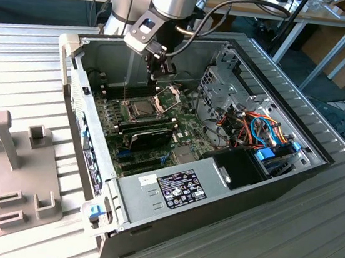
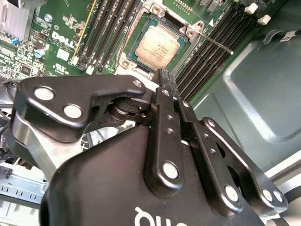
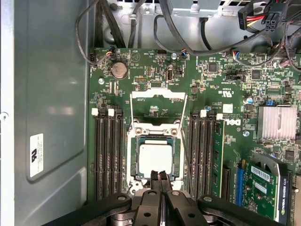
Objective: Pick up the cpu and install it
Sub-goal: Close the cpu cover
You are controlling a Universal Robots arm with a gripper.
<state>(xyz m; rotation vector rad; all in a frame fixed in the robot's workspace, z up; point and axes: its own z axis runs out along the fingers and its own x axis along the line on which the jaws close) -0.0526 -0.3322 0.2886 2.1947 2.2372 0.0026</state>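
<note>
Black gripper (image 3: 160, 174), closed, above seated cpu (image 3: 156, 158); ribbed metal table (image 1: 309, 246).

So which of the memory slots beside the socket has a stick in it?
The outermost slot on the silver heatsink's side of the cpu: a green module fills it, the rest are bare black.

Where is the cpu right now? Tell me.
In the first wrist view the cpu lies in the open socket on the motherboard, between the two banks of memory slots, just beyond the shut gripper.
</note>
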